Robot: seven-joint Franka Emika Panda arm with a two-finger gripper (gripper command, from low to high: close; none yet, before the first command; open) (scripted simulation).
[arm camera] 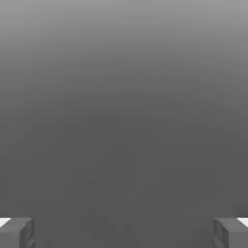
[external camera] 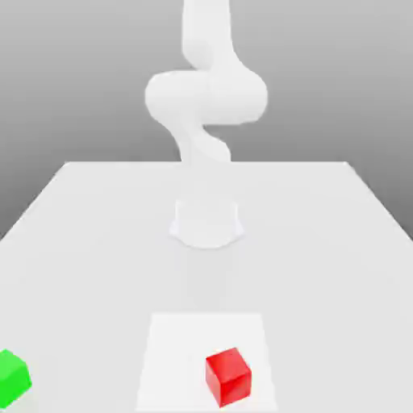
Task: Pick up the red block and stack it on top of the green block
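Red block on white surface, green block well apart toward exterior view's left, jaws stood wide apart, empty.

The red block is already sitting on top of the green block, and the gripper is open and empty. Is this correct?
Not quite: the red block sits on the table, apart from the green block, as the exterior view shows. The gripper is indeed open and empty.

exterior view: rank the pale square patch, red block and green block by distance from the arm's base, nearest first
From the arm's base:
1. pale square patch, straight in front of the base
2. red block, on the patch's near right part
3. green block, far off at the exterior view's left edge
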